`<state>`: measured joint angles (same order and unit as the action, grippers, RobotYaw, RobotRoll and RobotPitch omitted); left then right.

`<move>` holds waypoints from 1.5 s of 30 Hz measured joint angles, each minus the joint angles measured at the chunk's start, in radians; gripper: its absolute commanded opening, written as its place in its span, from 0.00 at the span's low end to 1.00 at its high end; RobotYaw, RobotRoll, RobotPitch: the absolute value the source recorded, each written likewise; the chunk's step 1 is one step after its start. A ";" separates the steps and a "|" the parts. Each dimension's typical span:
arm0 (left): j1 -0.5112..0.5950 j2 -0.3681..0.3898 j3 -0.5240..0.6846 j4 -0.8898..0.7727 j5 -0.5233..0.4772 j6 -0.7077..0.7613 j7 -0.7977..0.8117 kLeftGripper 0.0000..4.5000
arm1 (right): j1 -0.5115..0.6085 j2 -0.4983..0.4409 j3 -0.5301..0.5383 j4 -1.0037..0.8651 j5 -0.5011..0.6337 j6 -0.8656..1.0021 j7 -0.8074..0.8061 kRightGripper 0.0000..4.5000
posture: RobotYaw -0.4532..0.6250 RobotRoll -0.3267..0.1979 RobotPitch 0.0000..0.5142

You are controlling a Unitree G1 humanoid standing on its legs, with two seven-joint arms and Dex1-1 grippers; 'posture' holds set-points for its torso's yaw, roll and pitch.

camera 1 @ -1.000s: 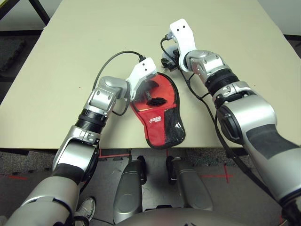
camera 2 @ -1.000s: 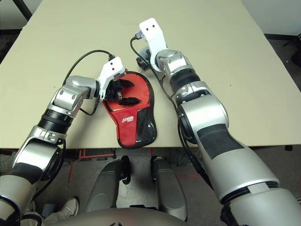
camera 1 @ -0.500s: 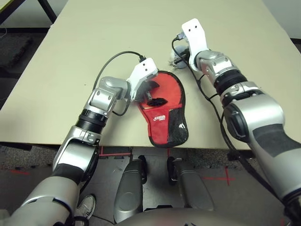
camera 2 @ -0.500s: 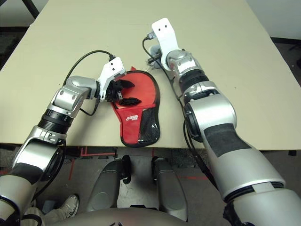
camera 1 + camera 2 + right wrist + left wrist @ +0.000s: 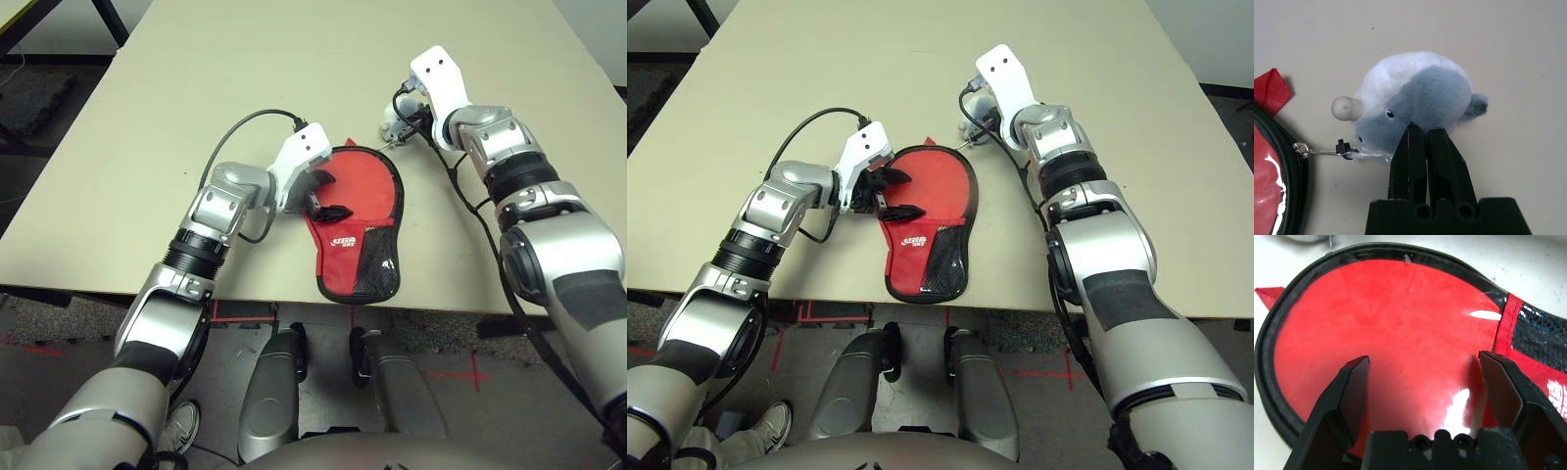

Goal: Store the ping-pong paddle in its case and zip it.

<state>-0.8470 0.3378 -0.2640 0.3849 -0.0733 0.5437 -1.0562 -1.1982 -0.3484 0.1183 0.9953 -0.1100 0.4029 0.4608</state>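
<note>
The case (image 5: 358,245) lies flat near the table's front edge, red with black edging and a mesh pocket. A flat red surface shows through its clear panel (image 5: 1400,318), seemingly the ping-pong paddle's face; the handle is hidden. My left gripper (image 5: 1422,377) stands open over the round end, one finger on each side of the panel's middle. Just beyond the case's far rim lies a grey-white soft lump (image 5: 1420,93), tied by a short link to the zip pull (image 5: 1322,152). My right gripper (image 5: 1426,129) is shut, its tips pinching the lump's near edge.
The beige table (image 5: 196,78) stretches wide to the left and beyond the case. A black cable (image 5: 235,132) loops from my left wrist over the table. Dark floor with red tape marks lies below the front edge.
The whole view has shifted, so the camera moved. My right gripper and the soft lump now sit a little further right of the case's round end. The left gripper stays open over the case.
</note>
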 measured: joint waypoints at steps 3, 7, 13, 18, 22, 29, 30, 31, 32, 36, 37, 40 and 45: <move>-0.041 -0.042 0.004 0.065 0.000 0.004 0.024 1.00 | 0.022 0.002 -0.002 -0.019 0.000 -0.020 -0.025 0.01 | 0.38 0.62 0.47; -0.089 -0.076 0.011 0.142 0.000 0.006 0.056 1.00 | 0.045 0.006 -0.002 -0.022 -0.004 -0.071 -0.052 0.01 | 0.39 0.62 0.47; -0.109 -0.087 0.013 0.183 0.000 -0.007 0.070 1.00 | 0.046 0.013 -0.004 -0.034 -0.006 -0.036 -0.071 0.01 | 0.39 0.62 0.47; -0.108 -0.087 0.015 0.186 0.000 -0.012 0.080 1.00 | 0.051 0.013 -0.004 -0.071 -0.006 0.012 -0.071 0.01 | 0.39 0.62 0.47; -0.104 -0.089 0.028 0.185 -0.002 -0.006 0.100 1.00 | 0.075 0.013 -0.009 -0.117 -0.005 0.037 -0.071 0.01 | 0.39 0.62 0.48; -0.113 -0.098 0.047 0.214 -0.002 0.002 0.140 1.00 | 0.082 0.012 -0.013 -0.161 0.002 0.146 -0.100 0.01 | 0.39 0.62 0.48; -0.116 -0.097 0.049 0.221 -0.002 0.002 0.143 1.00 | 0.091 0.006 -0.011 -0.187 0.002 0.175 -0.098 0.01 | 0.39 0.62 0.48; -0.118 -0.097 0.050 0.223 -0.002 0.002 0.145 1.00 | 0.102 0.000 -0.009 -0.215 0.002 0.202 -0.094 0.01 | 0.39 0.62 0.48; -0.118 -0.097 0.050 0.224 -0.002 0.002 0.146 1.00 | 0.117 -0.008 -0.006 -0.252 0.002 0.230 -0.085 0.01 | 0.39 0.62 0.48; -0.119 -0.097 0.051 0.224 -0.002 0.002 0.146 1.00 | 0.181 -0.046 0.010 -0.399 0.002 0.333 -0.053 0.01 | 0.39 0.62 0.49; -0.119 -0.097 0.051 0.224 -0.002 0.002 0.146 1.00 | 0.204 -0.059 0.013 -0.452 0.003 0.359 -0.045 0.01 | 0.39 0.62 0.49; -0.119 -0.097 0.051 0.225 -0.002 0.002 0.148 1.00 | 0.254 -0.085 0.018 -0.571 0.004 0.431 -0.031 0.01 | 0.38 0.62 0.49; -0.122 -0.098 0.051 0.230 -0.003 0.001 0.151 1.00 | 0.327 -0.125 0.019 -0.769 0.014 0.549 -0.013 0.01 | 0.37 0.62 0.50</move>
<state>-0.9690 0.2400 -0.2130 0.6154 -0.0758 0.5447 -0.9057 -0.8713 -0.4737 0.1377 0.2267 -0.0959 0.9520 0.4482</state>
